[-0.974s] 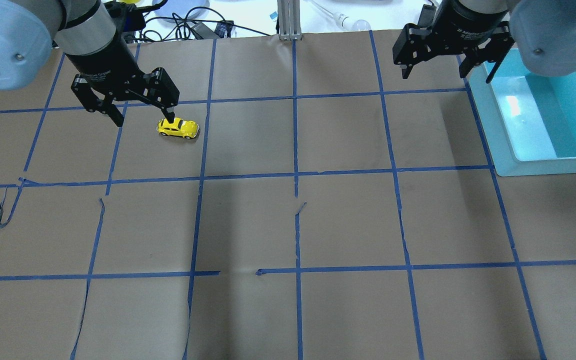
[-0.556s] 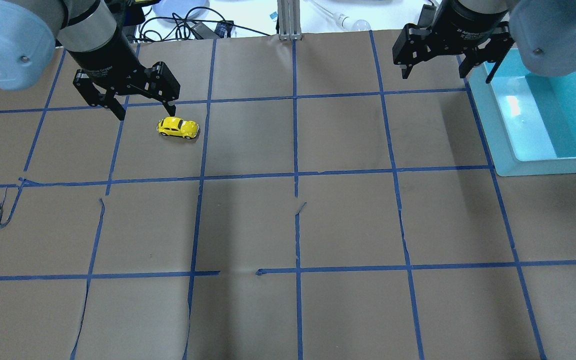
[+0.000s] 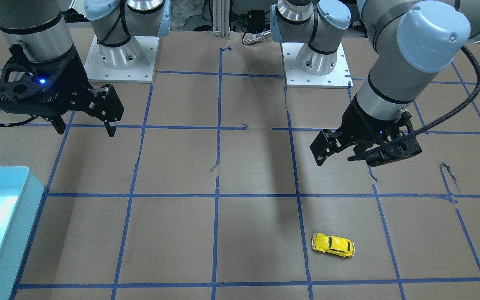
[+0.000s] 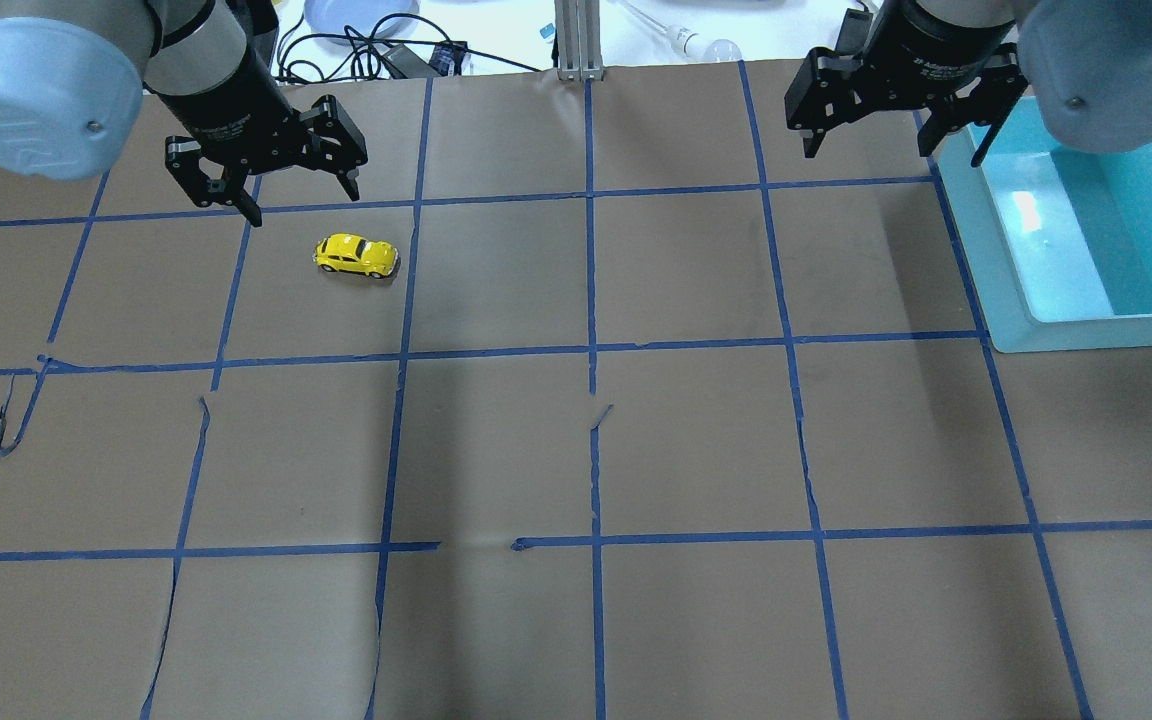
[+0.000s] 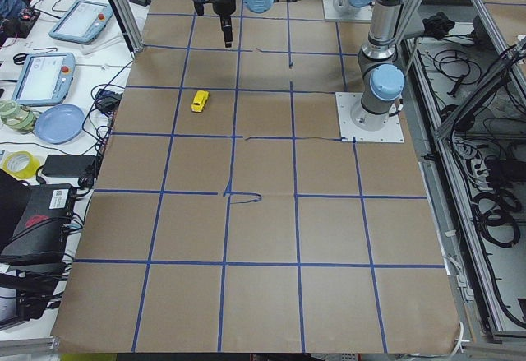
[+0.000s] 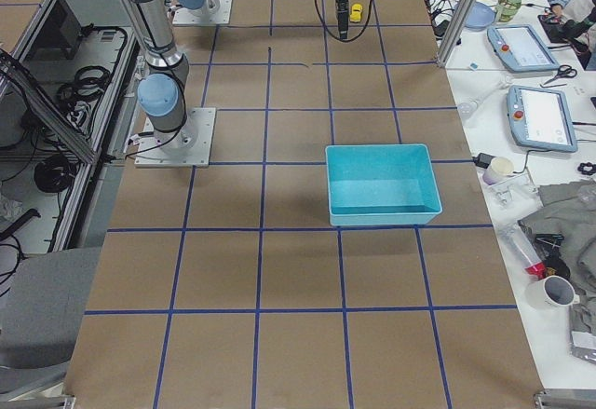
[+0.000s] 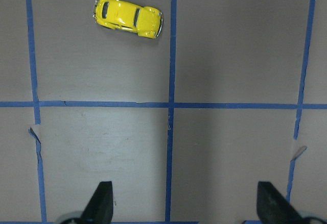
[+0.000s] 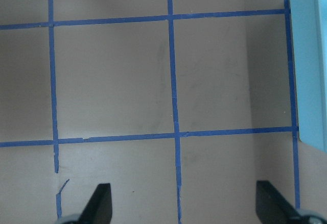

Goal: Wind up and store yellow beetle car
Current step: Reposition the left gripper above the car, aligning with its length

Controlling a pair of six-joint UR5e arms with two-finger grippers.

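My left gripper [image 4: 304,206] hangs spread and empty, clear of the yellow beetle car [image 4: 357,256], which stands on its wheels on the paper, well apart from the teal bin [image 4: 1006,300]. My right gripper [image 4: 894,152] is likewise spread and empty. Risk: either of my 2 fingers landing off-centre could set the free-wheeling car rolling.

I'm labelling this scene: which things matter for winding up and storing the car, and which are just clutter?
Job: car; left pincer, open and nearest it; teal bin, probably where it gets stored.
Lying about: plate, cables, bulb, tablets, all beyond the table's edge.
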